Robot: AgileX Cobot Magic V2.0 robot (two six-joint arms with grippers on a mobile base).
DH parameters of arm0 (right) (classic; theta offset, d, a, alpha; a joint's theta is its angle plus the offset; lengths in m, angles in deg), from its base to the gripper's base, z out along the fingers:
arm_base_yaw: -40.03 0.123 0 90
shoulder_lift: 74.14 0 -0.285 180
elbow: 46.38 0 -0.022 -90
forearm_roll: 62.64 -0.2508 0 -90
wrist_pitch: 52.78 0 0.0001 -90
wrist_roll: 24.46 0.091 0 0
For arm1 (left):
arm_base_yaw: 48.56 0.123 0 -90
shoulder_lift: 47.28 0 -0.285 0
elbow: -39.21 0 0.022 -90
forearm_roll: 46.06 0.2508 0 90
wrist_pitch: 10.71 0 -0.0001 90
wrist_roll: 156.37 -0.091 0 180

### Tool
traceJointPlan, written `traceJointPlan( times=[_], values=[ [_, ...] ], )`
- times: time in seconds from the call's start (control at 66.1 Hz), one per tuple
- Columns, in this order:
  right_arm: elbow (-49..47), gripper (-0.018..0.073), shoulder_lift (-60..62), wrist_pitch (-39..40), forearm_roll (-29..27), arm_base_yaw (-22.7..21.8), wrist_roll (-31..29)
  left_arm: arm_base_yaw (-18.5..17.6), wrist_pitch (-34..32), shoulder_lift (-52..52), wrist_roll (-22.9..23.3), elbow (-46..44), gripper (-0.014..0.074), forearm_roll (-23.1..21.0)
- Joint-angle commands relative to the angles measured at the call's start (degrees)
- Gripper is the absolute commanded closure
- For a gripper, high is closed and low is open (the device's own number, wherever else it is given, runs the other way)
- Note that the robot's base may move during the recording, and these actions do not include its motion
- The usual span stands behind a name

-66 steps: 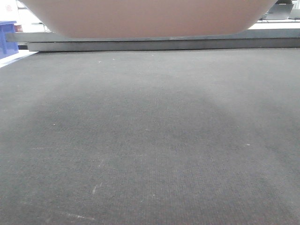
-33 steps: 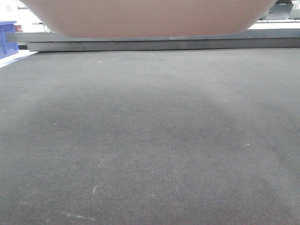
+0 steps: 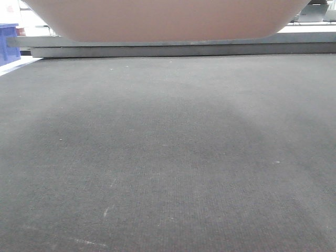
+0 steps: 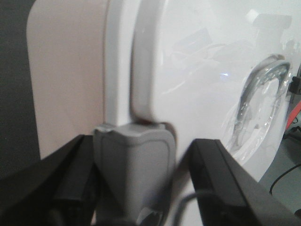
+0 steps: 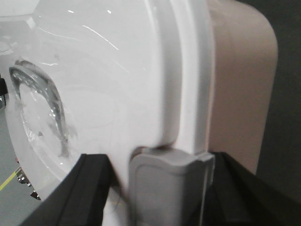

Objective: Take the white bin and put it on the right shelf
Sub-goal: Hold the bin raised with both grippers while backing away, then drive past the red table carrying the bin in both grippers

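Our left claw (image 4: 143, 155) was clamped over a grey clip (image 4: 131, 165) on the rim of the white bin (image 4: 66, 70), and our right claw (image 5: 157, 162) gripped the other end the same way, though blur made both grips hard to judge. The bin hung in the air over the far side of the dark mat (image 3: 168, 157). We saw no right shelf. We thought both claws should move together, slow and level, so the bin would not tip or slip.
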Motion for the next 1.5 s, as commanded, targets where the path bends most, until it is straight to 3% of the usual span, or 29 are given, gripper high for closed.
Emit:
traceJointPlan(
  times=[0.0, 1.484],
  values=[
    [-2.15, 0.0111, 1.39, -10.92, -11.34, 1.31, -0.52, -1.76, 5.54, -1.39, -0.52, -2.02, 0.0335, -13.14],
    [-2.15, 0.0111, 1.39, -10.41, -11.34, 1.31, -0.52, -1.76, 5.63, -1.39, -0.52, -2.02, 0.0335, -13.14]
  ],
)
